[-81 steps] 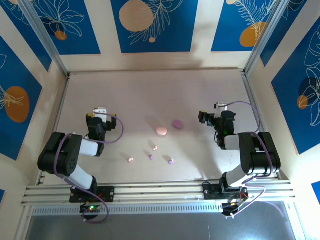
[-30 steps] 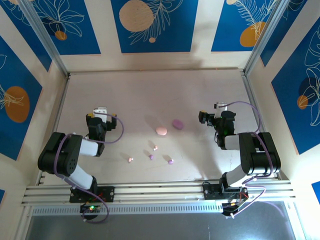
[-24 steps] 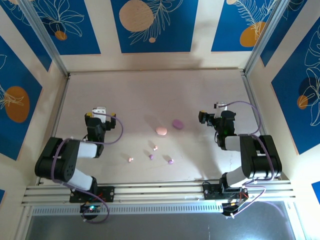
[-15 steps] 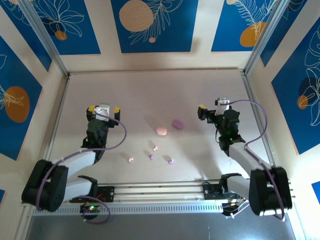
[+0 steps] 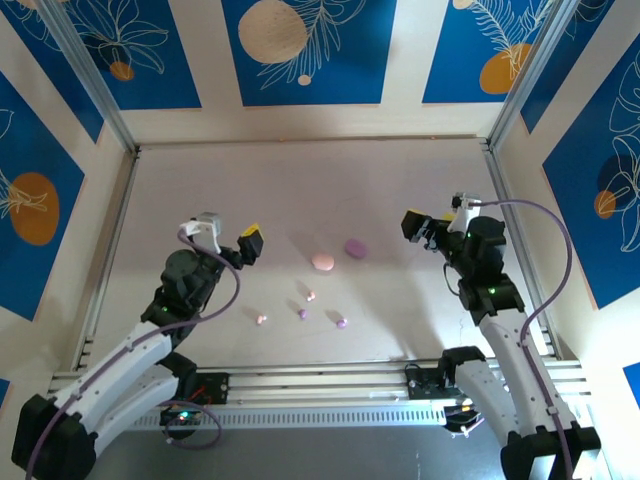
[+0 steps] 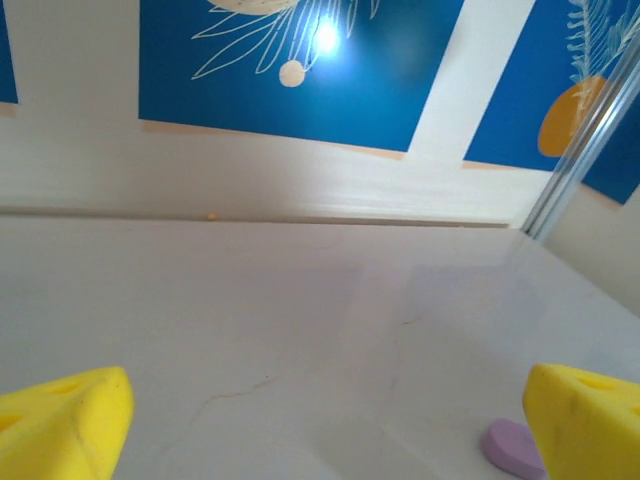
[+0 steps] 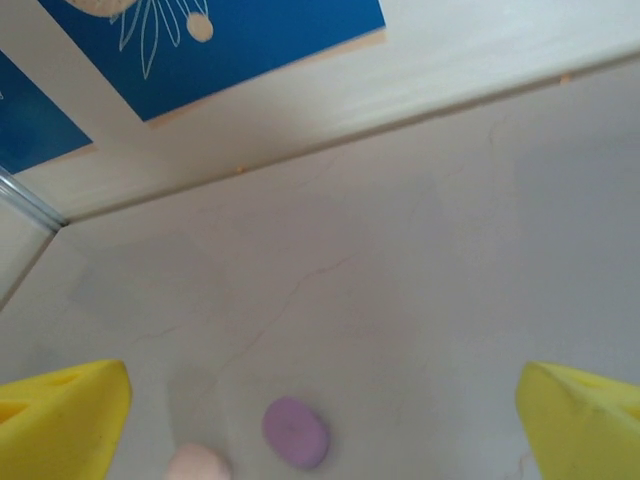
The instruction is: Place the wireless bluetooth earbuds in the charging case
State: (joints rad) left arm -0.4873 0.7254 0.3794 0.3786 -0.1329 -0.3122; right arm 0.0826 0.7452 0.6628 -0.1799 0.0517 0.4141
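Note:
Two shut oval charging cases lie mid-table: a pink one (image 5: pixel 323 262) and a purple one (image 5: pixel 355 248). Several tiny earbuds lie loose in front of them: pale pink ones (image 5: pixel 262 319) (image 5: pixel 311 295) and light purple ones (image 5: pixel 302 313) (image 5: pixel 342 323). My left gripper (image 5: pixel 228 232) hovers open to the left of the cases, empty. My right gripper (image 5: pixel 437 215) hovers open to their right, empty. In the left wrist view the purple case (image 6: pixel 513 447) sits by the right yellow fingertip (image 6: pixel 590 420). The right wrist view has the purple case (image 7: pixel 295 432) and pink case (image 7: pixel 198 463) low between wide-apart fingertips (image 7: pixel 60 415).
The pale table (image 5: pixel 300 190) is walled in by blue-and-cream panels at the back and sides, with metal posts (image 5: pixel 90 70) at the rear corners. A rail (image 5: pixel 320 385) with the arm bases runs along the near edge.
Both arms have unfolded from their tucked pose and lifted; the left gripper swung right. Jaws stayed open. Cases and earbuds have not moved.

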